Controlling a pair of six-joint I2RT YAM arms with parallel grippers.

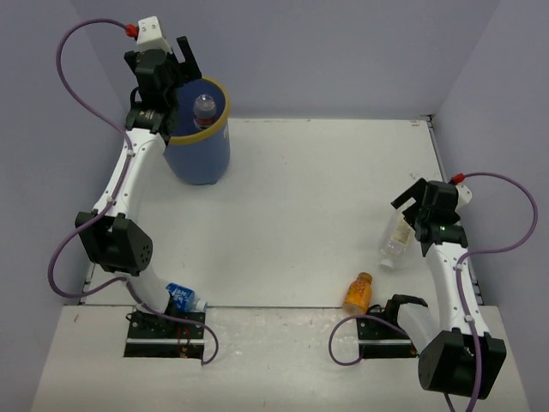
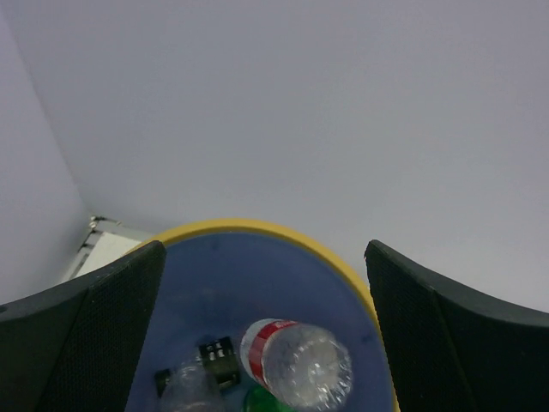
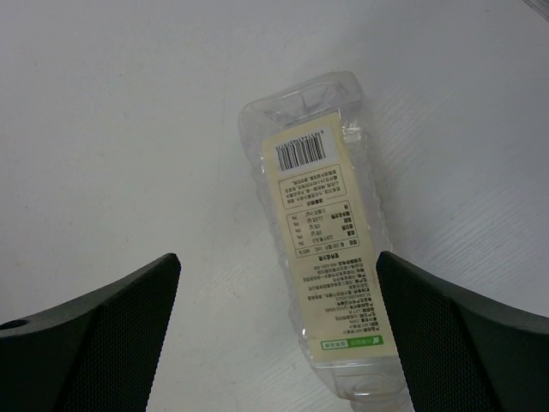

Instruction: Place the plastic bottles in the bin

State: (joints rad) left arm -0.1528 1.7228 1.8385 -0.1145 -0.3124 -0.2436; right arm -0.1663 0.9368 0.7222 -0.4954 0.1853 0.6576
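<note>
1. Top external view: the left gripper (image 1: 184,57) hangs over the far-left corner of the table (image 1: 300,189), just above the bin (image 1: 202,160). Its jaws are apart and hold nothing.
2. Same view: a red-labelled bottle (image 1: 204,107) sits inside the bin, its top near the yellow rim.
3. Same view: the right gripper (image 1: 410,202) is at the right side of the table with its jaws spread. It is directly above the far end of a pale-yellow-labelled bottle (image 1: 395,242), which lies on its side.
4. Same view: an orange bottle (image 1: 358,293) lies at the near edge, just left of the right arm's base. A blue-labelled bottle (image 1: 184,298) lies at the near edge against the left arm's base. Both are well apart from the bin.
5. Left wrist view: the left gripper (image 2: 263,251) points level at the wall, over the bin (image 2: 257,227), and its two fingers (image 2: 86,343) stand wide apart at either side of the frame with nothing between them.
6. Same view: the red-labelled bottle (image 2: 296,360) is inside the bin. A green bottle (image 2: 262,400) shows just beneath it, and another clear bottle (image 2: 189,390) is to its left.
7. Right wrist view: the right gripper (image 3: 276,259) is spread wide. The pale-yellow-labelled bottle (image 3: 322,249) lies flat on the table (image 3: 103,129) between and below the fingers (image 3: 103,335), touching neither.
</note>
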